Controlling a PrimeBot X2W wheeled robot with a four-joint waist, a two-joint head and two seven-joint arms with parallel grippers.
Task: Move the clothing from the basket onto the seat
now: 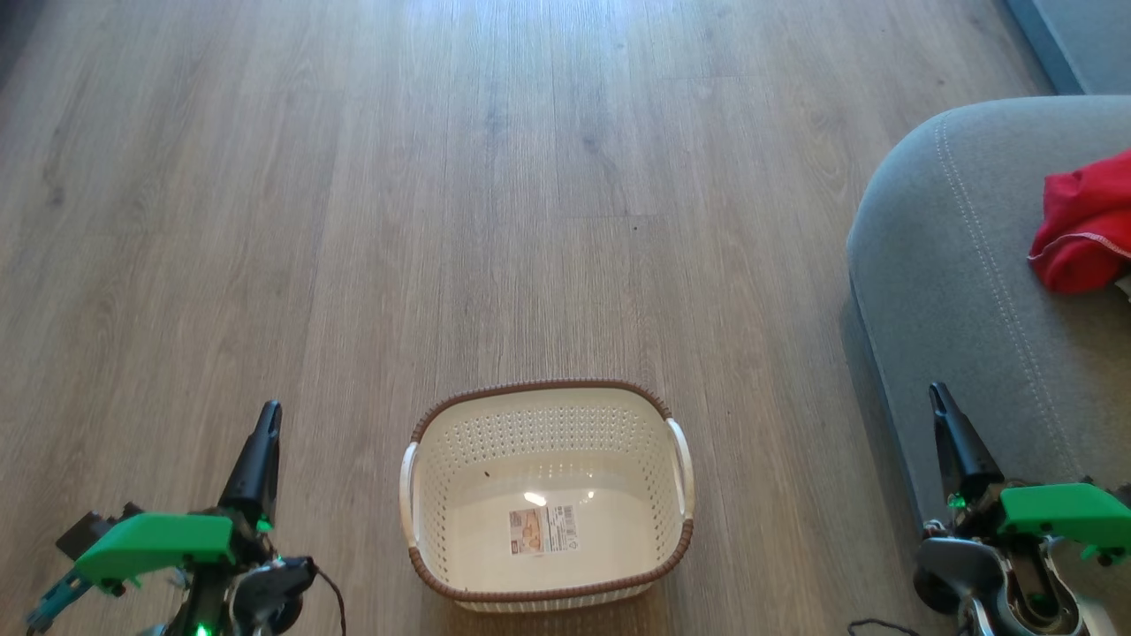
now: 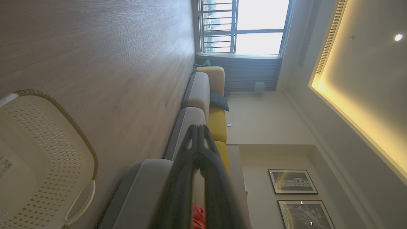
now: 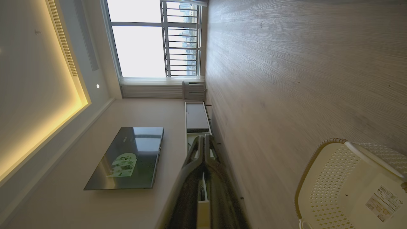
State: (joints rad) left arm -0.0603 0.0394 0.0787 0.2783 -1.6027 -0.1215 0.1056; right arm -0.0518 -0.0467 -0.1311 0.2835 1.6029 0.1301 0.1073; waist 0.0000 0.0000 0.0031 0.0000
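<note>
- Grippers: left gripper (image 1: 269, 415) and right gripper (image 1: 938, 393) both have fingers pressed together at the tips, nothing held.
- Left wrist view confirms it: left gripper (image 2: 198, 128) tips meet, with a narrow gap lower down. It's the same on the right gripper (image 3: 205, 137) in the right wrist view.
- Left gripper sits over the wood floor (image 1: 530, 177), left of the basket (image 1: 539, 386) and apart from it.
- Right gripper sits at the near edge of the seat (image 1: 954, 291), right of the basket and apart from it.
- Basket is upright on the floor between the two grippers, mouth up. Long axis runs left-right in the head view, white handles on the short ends. Whole bottom is visible, label (image 1: 542, 530) on it.
- Clothing (image 1: 1087, 225) is on the seat, well apart from the basket: a bunched red heap with a white-trimmed edge facing the seat's rounded corner. It's cut by the frame's right edge, so I can't tell its long axis.
- Left wrist view adds a sliver of red clothing (image 2: 197, 216) between the fingers, a grey seat (image 2: 140, 190) in a row with yellow backs, a dark cushion (image 2: 219, 100), a window (image 2: 251, 28) and framed pictures (image 2: 292, 181).
- Right wrist view adds a wall TV (image 3: 127, 159), a low cabinet (image 3: 197, 117), and the basket (image 3: 349, 184) with its label (image 3: 383, 198) from the other side.
</note>
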